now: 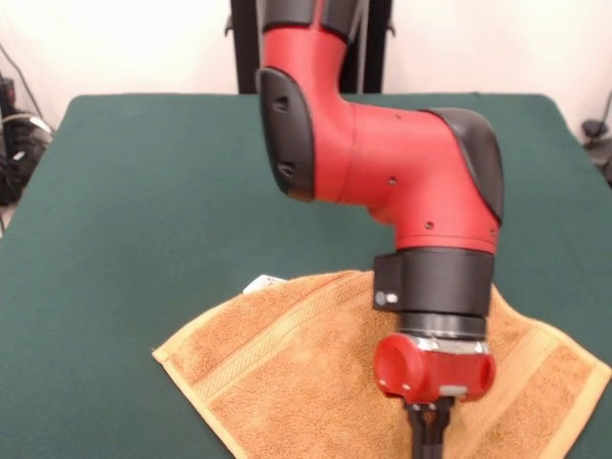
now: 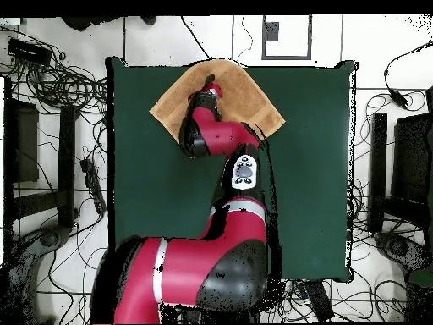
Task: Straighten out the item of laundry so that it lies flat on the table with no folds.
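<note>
The orange-tan towel lies on the dark green table at its near edge in the front view, turned cornerwise, with paler bands near its left and right sides. A small white tag peeks out at its far edge. My gripper is directly over the towel's middle, low on it, and its tip runs off the picture's bottom. The arm hides part of the towel. In the overhead view the towel sits at the table's top edge with the gripper on it.
My red arm reaches across the table's middle from the pedestal side. Cables and stands surround the table on the floor. The towel's near corner reaches the table's edge.
</note>
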